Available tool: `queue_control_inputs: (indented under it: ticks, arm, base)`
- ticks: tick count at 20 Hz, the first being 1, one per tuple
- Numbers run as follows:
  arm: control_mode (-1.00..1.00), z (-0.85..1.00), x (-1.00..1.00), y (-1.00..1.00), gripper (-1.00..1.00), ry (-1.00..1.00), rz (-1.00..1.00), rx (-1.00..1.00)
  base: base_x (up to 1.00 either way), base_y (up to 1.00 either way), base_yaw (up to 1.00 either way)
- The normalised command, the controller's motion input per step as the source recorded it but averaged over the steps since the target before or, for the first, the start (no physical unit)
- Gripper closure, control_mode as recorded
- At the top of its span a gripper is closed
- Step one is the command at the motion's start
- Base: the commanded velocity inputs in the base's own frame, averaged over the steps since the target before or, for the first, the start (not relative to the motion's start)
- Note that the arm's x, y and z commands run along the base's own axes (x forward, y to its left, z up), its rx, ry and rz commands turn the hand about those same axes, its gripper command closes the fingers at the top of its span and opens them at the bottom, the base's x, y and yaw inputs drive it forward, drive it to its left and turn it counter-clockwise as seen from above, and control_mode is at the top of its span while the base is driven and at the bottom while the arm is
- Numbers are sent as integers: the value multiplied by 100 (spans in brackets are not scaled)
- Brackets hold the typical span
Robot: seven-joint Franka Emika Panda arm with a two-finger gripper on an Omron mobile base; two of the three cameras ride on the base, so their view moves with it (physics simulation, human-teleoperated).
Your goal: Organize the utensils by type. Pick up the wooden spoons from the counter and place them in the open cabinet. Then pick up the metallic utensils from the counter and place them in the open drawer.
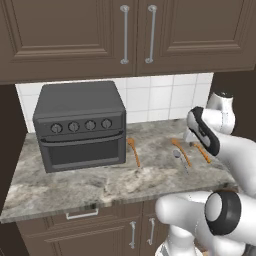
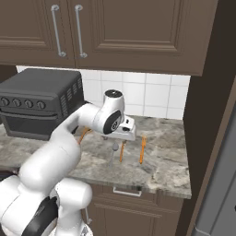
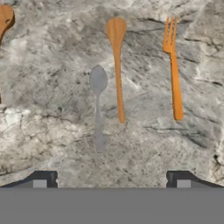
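My gripper (image 3: 111, 179) is open with nothing between its fingertips, and hangs above the counter (image 1: 75, 185) looking straight down. Under it lie three utensils side by side: a thin grey metal spoon (image 3: 98, 105), a wooden spoon (image 3: 117, 65) and a slim orange fork (image 3: 173, 65). In the right base view the gripper (image 2: 122, 136) hovers just behind the same row: grey spoon (image 2: 113, 154), wooden spoon (image 2: 123, 151), fork (image 2: 142, 150). A second wooden spoon (image 1: 133, 151) lies apart to the left, near the oven. The open cabinet and the open drawer are out of view.
A dark toaster oven (image 1: 80, 125) stands on the left of the counter. Wall cabinets (image 1: 135, 35) with shut doors hang above. A tall dark panel (image 2: 207, 138) bounds the counter on the right. Bare stone lies in front of the utensils.
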Motion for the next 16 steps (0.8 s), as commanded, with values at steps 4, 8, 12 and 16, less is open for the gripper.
queue_control_inputs:
  ticks: [4, 8, 12, 16]
  arm:
    - [-100, -44, 57, -15, -100, 7, -7, 3]
    - [-100, -36, 52, 0, -100, 3, -5, 0]
    - [-100, -32, 43, -5, -100, 0, 0, 2]
    - [-100, -28, 50, 0, -100, 1, 0, 2]
  base:
    - [0, 0, 0]
    - [0, 0, 0]
    - [0, 0, 0]
    - [0, 0, 0]
